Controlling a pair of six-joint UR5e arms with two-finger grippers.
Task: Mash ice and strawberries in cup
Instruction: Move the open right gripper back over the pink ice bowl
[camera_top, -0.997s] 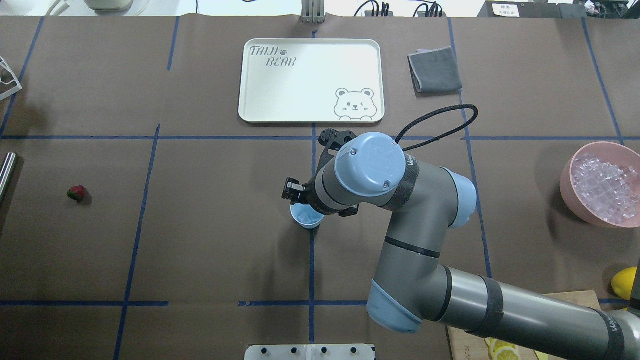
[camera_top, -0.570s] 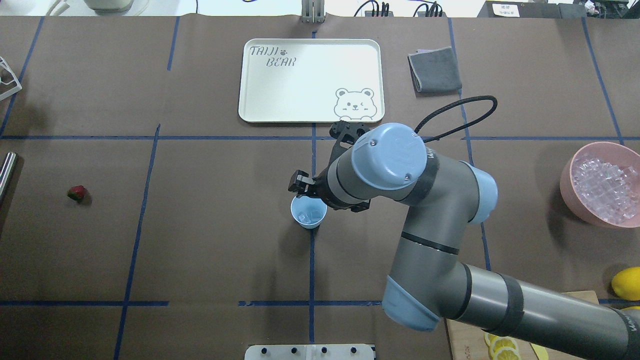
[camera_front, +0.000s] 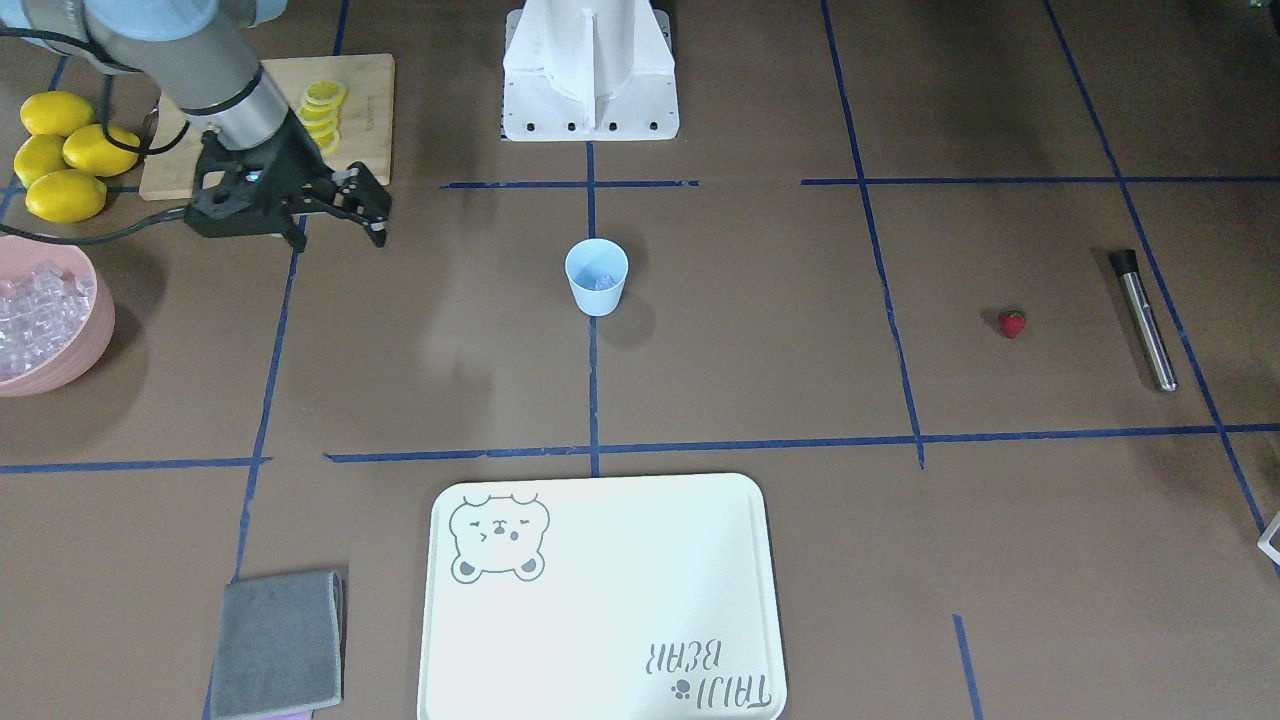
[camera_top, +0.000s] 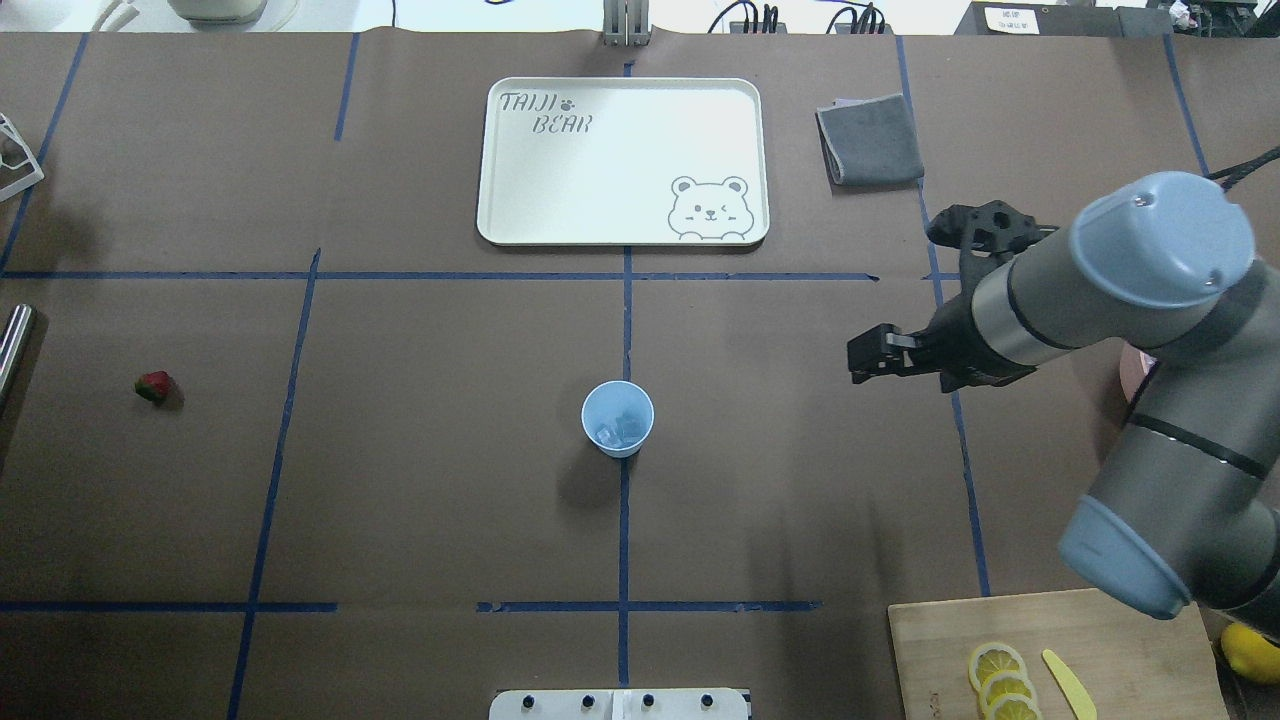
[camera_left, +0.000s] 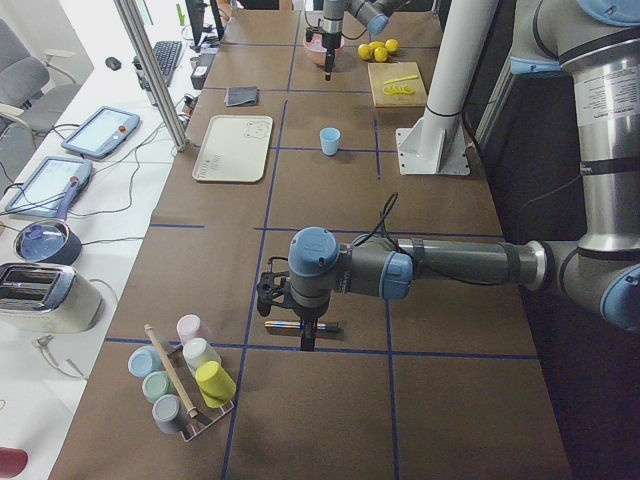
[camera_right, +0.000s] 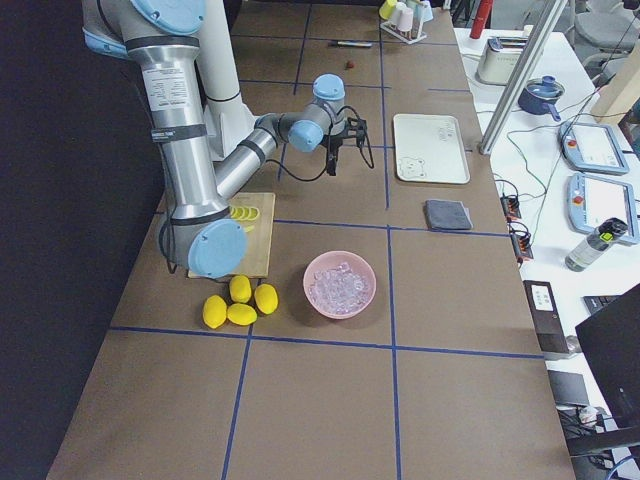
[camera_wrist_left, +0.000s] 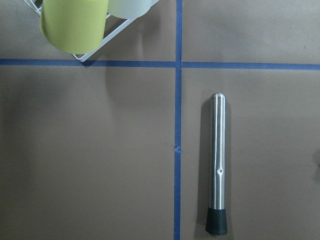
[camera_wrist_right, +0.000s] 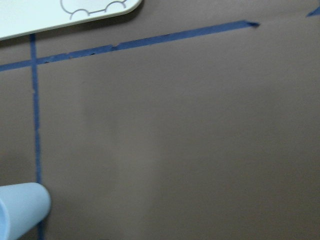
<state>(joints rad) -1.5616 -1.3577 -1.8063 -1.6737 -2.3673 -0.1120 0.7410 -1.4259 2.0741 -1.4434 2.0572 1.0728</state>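
The counter (camera_top: 430, 520) has everything spread wide, so plan long, unhurried moves. Your right tool (camera_front: 338, 238) hangs above the counter on the pink bowl's (camera_front: 100, 330) side, fingers apart with nothing between them, well clear of the cup (camera_front: 597, 298). Park it there, or bring it back to steady the cup once mashing starts. Your left tool (camera_left: 305, 338) hangs over the metal rod (camera_wrist_left: 218, 170) at the far left. Only the side camera shows it, so I cannot tell whether its fingers are apart or together.

The cup stands upright on the centre tape line with nothing beside it. It looks light and narrow at the base, so a sideways push would likely tip it. The rod lies flat along the counter. When you take it, grip near the middle so that it hangs straight.

The strawberry (camera_top: 152, 386) lies alone, near the rod and well apart from the cup. I judge it should go in first. Pinch it gently, since it is probably soft, and release it low over the rim. A few pieces of ice (camera_top: 625, 428) sit at the cup's bottom, so press straight down on them.
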